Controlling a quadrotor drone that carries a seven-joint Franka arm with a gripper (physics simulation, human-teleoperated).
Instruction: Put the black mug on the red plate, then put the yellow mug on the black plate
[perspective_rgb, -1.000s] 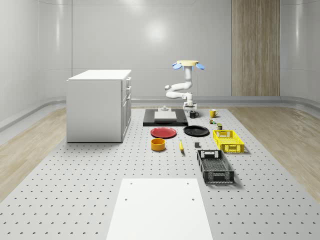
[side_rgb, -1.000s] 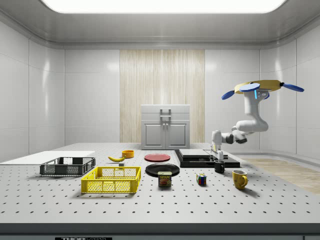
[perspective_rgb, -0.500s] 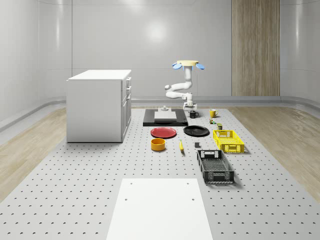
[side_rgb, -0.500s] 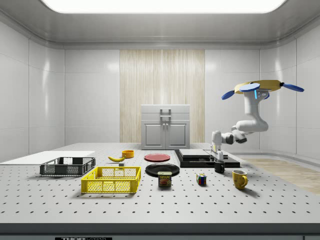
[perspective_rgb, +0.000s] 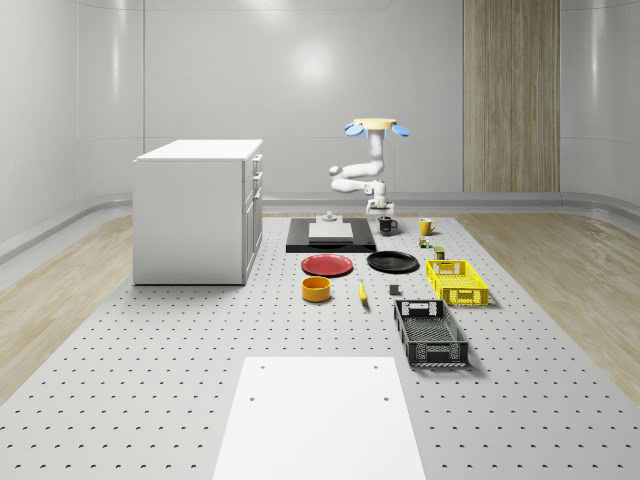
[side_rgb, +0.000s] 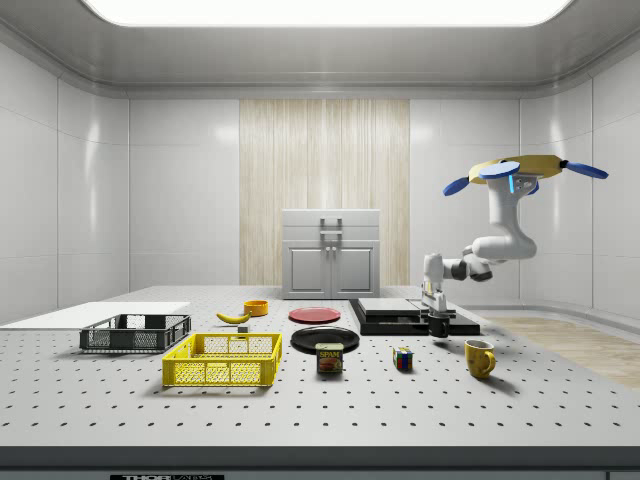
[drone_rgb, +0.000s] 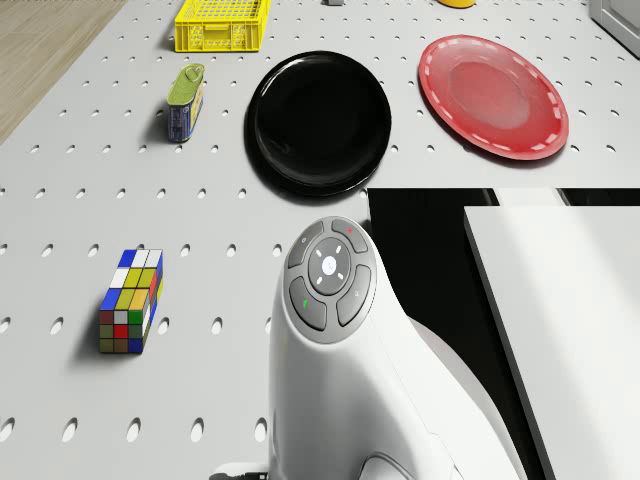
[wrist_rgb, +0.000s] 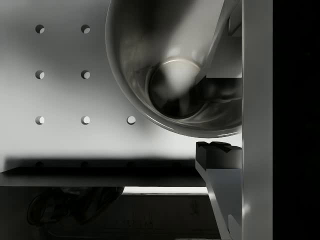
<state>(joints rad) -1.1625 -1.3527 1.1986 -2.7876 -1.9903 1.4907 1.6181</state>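
Pale panelled walls with one wood-slat strip (perspective_rgb: 510, 95) surround a perforated table (perspective_rgb: 150, 380) bearing a white cabinet (perspective_rgb: 195, 210).

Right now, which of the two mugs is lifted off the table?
The black mug, gripped in the end effector beside the black platform. The yellow mug stands on the table.

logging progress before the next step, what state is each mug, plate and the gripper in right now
black mug: upright, gripped at its rim, seemingly just off the table
gripper: shut on the black mug
yellow mug: upright on the table, untouched
red plate: empty
black plate: empty
drone: hovering, arm reaching down to the black mug
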